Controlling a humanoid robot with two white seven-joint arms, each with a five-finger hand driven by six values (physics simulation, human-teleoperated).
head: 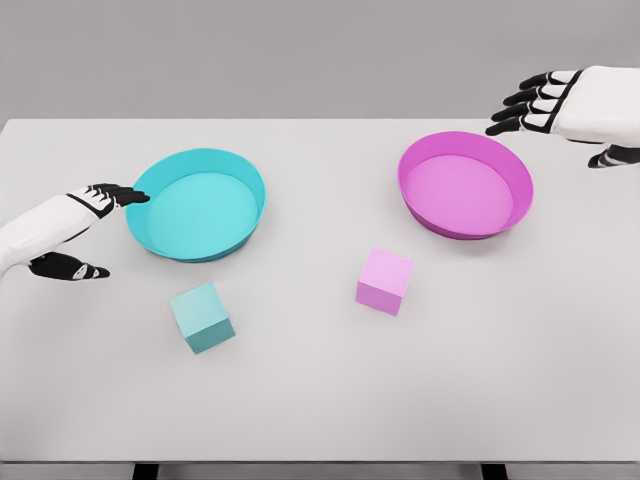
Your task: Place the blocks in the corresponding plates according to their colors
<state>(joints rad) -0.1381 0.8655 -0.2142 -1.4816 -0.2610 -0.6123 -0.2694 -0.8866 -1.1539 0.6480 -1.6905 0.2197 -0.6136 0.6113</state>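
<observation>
A white table fills the view, and on it sit two plates, both with nothing in them: a cyan plate to the left and a magenta plate to the right. Nearer the robot, a cyan block rests just in front of the cyan plate, and a pink block lies in front of the magenta one, apart from its rim. Neither block has been sorted, so the whole job remains. The left hand hovers beside the cyan plate's edge, fingers extended and holding nothing; the right hand hangs beyond the magenta plate, fingers loosely apart, empty
</observation>
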